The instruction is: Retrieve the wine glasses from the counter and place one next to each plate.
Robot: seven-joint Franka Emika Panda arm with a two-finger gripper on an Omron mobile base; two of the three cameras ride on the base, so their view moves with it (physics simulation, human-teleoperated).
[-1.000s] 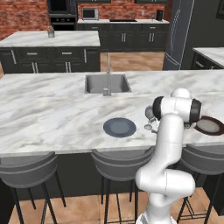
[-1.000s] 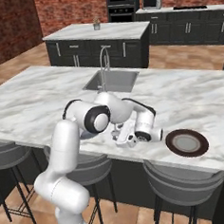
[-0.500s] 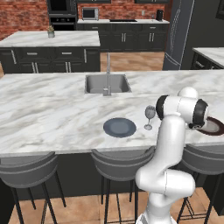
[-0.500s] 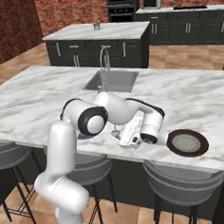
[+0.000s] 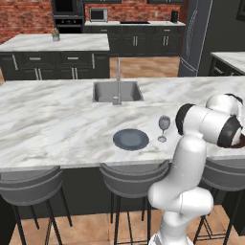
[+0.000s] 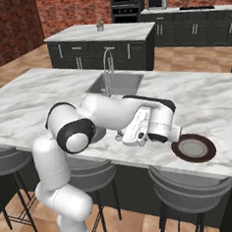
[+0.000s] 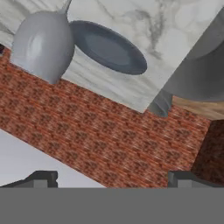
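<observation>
A clear wine glass (image 5: pixel 163 127) stands upright on the marble island, just right of the blue-grey plate (image 5: pixel 130 139), and nothing touches it. In the hand view the glass (image 7: pixel 41 43) and that plate (image 7: pixel 109 48) appear near the top, well away from my gripper (image 7: pixel 112 178), which is open with nothing between its fingertips (image 7: pixel 43 177). The brown-rimmed plate (image 6: pixel 193 148) lies on the island to the right of my arm (image 6: pixel 112 111), and its edge (image 5: pixel 238 145) peeks out behind the arm. The cooktop counter (image 6: pixel 196 8) runs along the back wall.
A sink (image 5: pixel 117 91) with a faucet (image 5: pixel 118 79) is set into the island behind the plates. Grey stools (image 5: pixel 134 179) stand along the island's near edge. A second island with a small potted plant (image 5: pixel 55 34) stands further back.
My hand has drawn back to the right, away from the wine glass. The glass stays upright beside the blue-grey plate. The jaws have stayed open.
</observation>
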